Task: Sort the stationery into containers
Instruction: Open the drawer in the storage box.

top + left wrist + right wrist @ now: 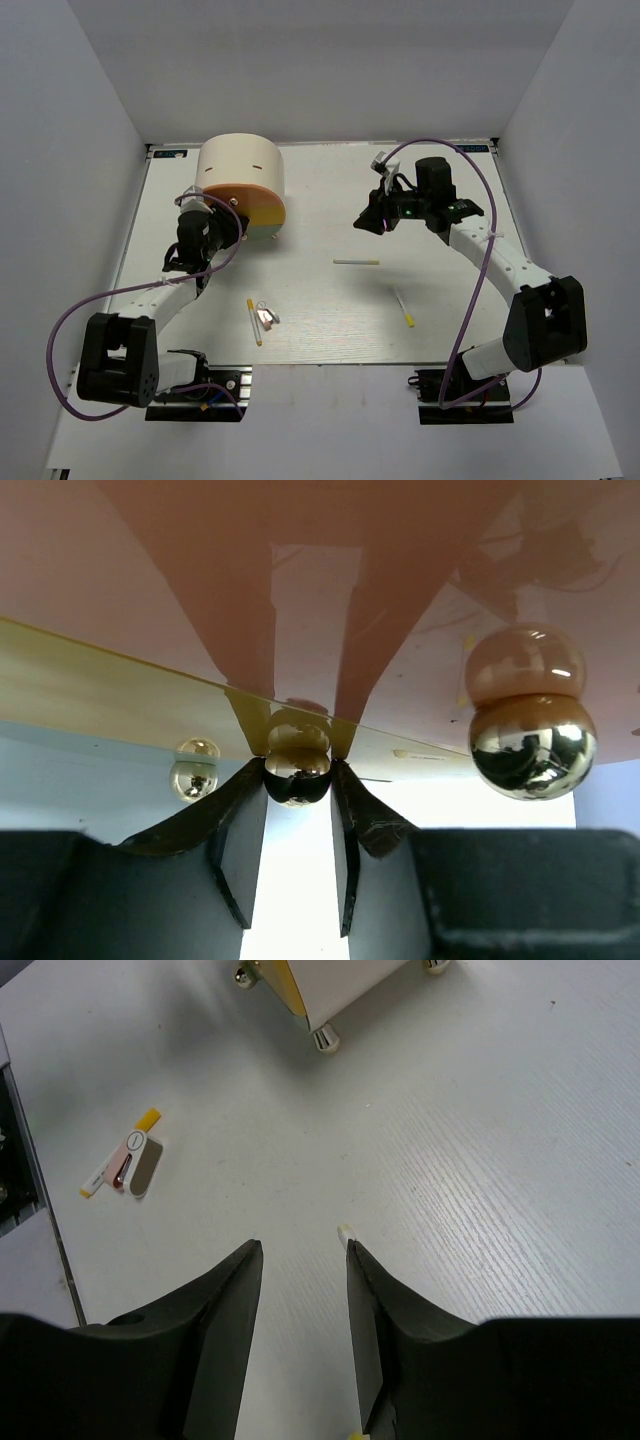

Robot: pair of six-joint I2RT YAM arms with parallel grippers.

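The containers are drawers of a cream cylindrical cabinet [240, 165] at the back left, with orange, yellow and pale green fronts. My left gripper [297, 780] is against the cabinet's front, shut on the small gold knob [297, 765] of the yellow drawer [90, 685]. My right gripper [303, 1260] hangs open over the table, right of centre, holding nothing. The tip of a white stick [345, 1232] shows beside its right finger. Stationery on the table: that white stick [357, 262], a white stick with a yellow end [404, 308], a white stick with yellow ends [254, 322] and a pinkish clip [266, 318].
The orange drawer's larger gold knob [530, 745] is right of the left gripper, and the green drawer's knob [195, 780] is to its left. White walls enclose the table on three sides. The cabinet stands on small metal feet [325, 1040].
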